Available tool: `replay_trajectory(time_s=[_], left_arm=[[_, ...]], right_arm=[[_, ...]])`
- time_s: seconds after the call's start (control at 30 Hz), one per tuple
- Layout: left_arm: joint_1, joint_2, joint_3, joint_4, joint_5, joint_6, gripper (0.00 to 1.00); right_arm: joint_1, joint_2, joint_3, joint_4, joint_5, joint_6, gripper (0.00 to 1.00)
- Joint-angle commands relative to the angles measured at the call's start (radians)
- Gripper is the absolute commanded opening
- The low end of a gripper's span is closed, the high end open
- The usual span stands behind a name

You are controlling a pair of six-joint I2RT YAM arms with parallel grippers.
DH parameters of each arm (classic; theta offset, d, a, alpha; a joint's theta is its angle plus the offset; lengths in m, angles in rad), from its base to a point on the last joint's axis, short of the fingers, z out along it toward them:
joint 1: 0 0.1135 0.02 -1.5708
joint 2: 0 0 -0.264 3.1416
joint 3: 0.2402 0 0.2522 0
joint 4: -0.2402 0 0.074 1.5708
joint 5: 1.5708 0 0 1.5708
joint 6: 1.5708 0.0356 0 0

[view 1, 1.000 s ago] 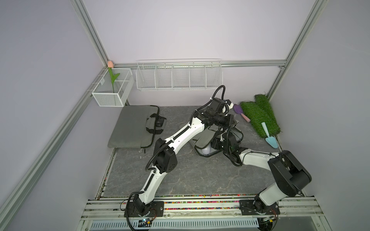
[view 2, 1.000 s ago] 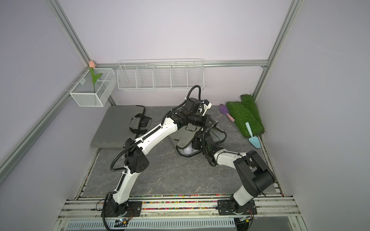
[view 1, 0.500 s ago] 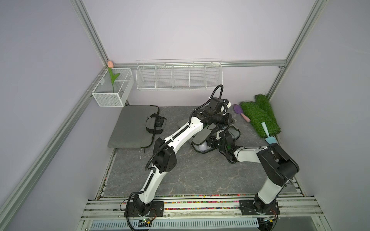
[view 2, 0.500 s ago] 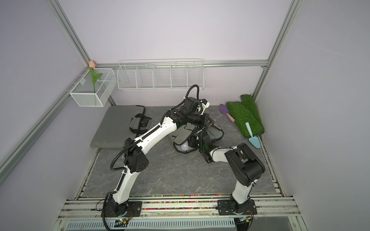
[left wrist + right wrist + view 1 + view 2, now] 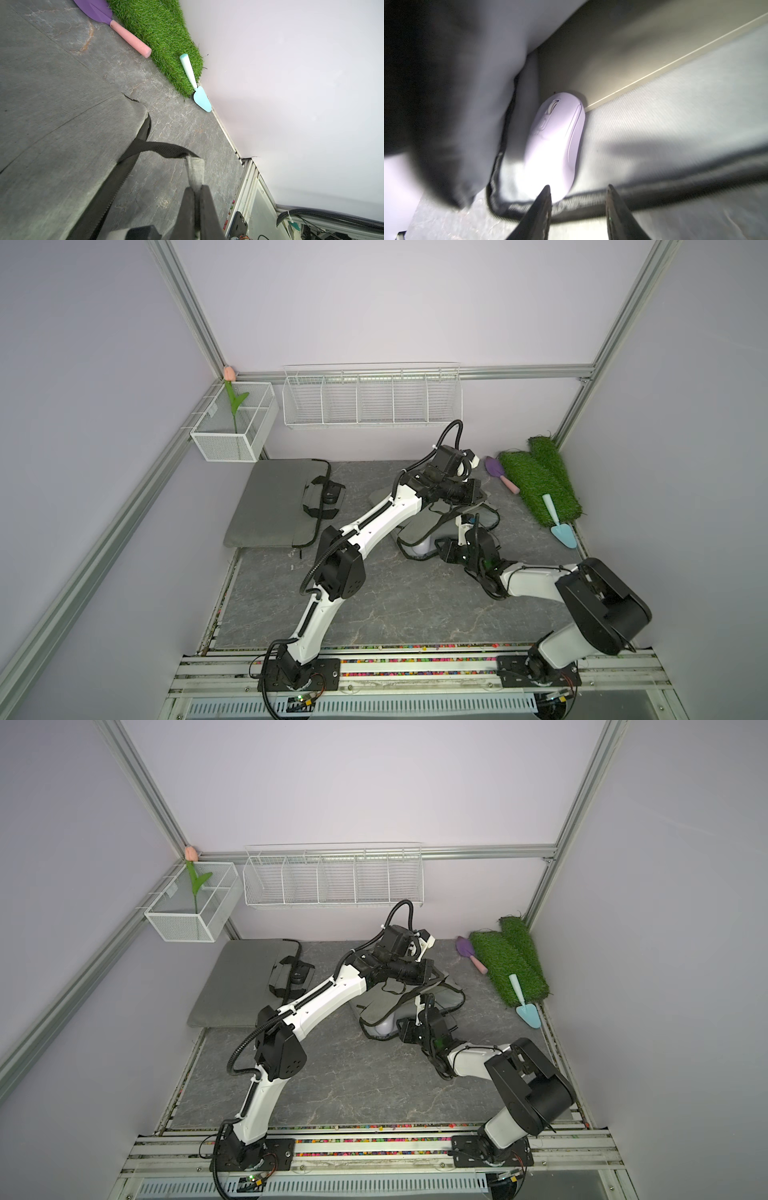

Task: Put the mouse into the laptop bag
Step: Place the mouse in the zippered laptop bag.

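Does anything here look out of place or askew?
Only the mouse: it lies barely inside the laptop bag, its rear at the zipper rim, so it might slide out. Nothing is spilled or damaged.

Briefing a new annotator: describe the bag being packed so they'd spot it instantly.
Start at the green turf strip by the right-hand wall; the grey laptop bag lies beside it. Unlike the other grey bag lying flat, its flap is lifted by the left gripper, with a lilac mouse inside.
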Motion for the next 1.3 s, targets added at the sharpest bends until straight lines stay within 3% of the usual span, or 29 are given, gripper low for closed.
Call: replay_trajectory(time_s=[0.0, 0.17, 0.4, 0.7, 0.97, 1.27], left_arm=[[-0.007, -0.067, -0.009, 0.065, 0.039, -0.008, 0.00], [-0.008, -0.089, -0.038, 0.099, 0.046, -0.023, 0.00], [-0.008, -0.093, -0.035, 0.109, 0.056, -0.035, 0.00], [-0.008, -0.096, -0.047, 0.115, 0.058, -0.036, 0.00], [-0.007, -0.096, -0.051, 0.121, 0.067, -0.039, 0.00], [-0.007, -0.117, -0.080, 0.134, 0.064, -0.039, 0.00]], right_arm=[[0.030, -0.070, -0.009, -0.110, 0.108, 0.009, 0.44], [0.027, 0.002, 0.037, -0.158, 0.165, 0.010, 0.45], [0.036, 0.199, 0.119, -0.063, 0.085, 0.042, 0.42], [0.166, 0.279, 0.237, -0.066, 0.075, 0.038, 0.42], [0.210, 0.223, 0.229, -0.079, 0.124, 0.025, 0.43], [0.117, 0.082, 0.093, -0.066, 0.144, 0.025, 0.44]])
